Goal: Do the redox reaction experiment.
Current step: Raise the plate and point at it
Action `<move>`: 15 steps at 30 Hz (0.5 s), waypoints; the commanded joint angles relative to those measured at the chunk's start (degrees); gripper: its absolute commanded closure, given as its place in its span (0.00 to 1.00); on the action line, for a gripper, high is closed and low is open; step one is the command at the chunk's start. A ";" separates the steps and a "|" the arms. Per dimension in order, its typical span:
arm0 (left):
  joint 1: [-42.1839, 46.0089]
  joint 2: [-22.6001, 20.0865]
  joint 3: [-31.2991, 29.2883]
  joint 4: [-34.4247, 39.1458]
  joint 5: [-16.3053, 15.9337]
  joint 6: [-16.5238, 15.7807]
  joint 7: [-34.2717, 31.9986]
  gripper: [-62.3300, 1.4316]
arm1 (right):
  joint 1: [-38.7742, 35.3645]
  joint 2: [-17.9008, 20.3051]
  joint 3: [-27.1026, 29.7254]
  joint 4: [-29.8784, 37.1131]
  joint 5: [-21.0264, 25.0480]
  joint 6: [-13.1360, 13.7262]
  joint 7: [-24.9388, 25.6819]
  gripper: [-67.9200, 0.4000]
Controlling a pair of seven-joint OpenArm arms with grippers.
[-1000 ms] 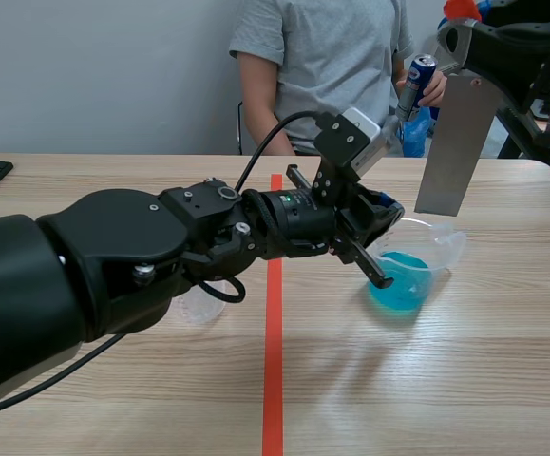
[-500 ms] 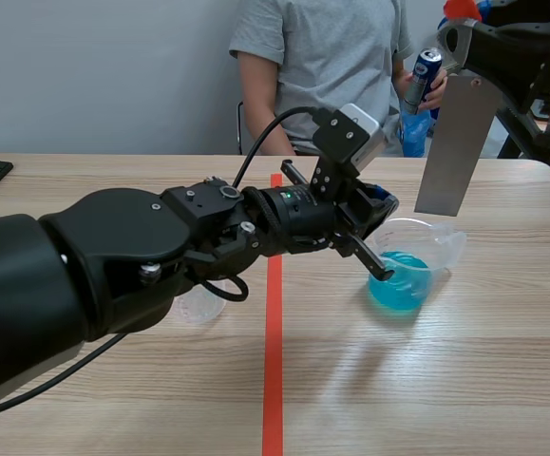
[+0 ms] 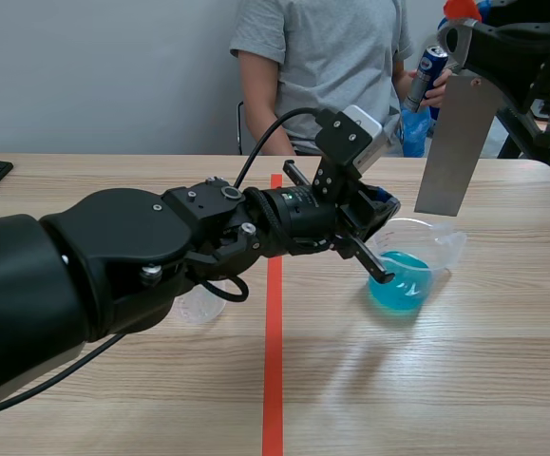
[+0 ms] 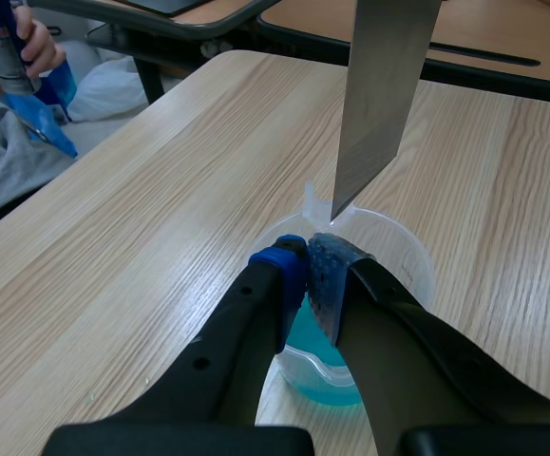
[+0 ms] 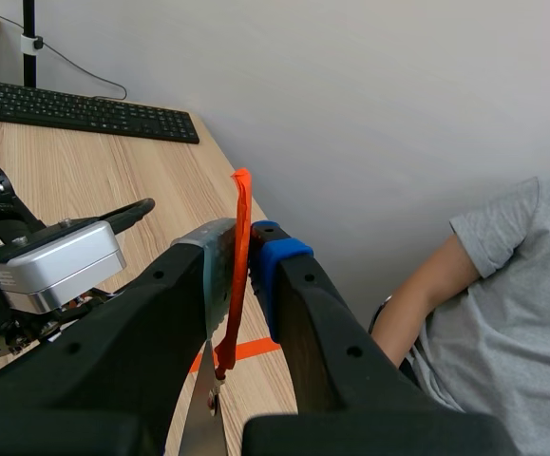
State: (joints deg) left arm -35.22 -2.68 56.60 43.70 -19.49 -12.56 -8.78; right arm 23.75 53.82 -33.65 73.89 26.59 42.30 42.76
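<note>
A clear plastic cup (image 3: 417, 271) (image 4: 403, 249) with a pouring spout stands upright on the table just right of the red tape line. It holds a shallow pool of bright blue liquid (image 3: 400, 283) (image 4: 314, 378), and its rim is near the closed fingers of the left gripper (image 4: 308, 266) (image 3: 377, 249). A flat grey metal strip (image 3: 453, 142) (image 4: 385, 95) hangs upright from the right gripper (image 5: 241, 249), which clamps the orange strap at its top end, and the strip's slanted lower edge sits just above the cup's rim by the spout, clear of the liquid.
</note>
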 commanded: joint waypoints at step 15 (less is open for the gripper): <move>-0.81 1.03 -0.57 1.03 -0.74 -0.04 -0.66 0.91 | 0.70 0.90 0.76 0.66 1.07 0.42 0.85 0.97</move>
State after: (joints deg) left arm -35.22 -2.68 56.60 43.70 -19.53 -12.56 -8.78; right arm 23.75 53.82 -33.65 73.89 26.59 42.30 42.76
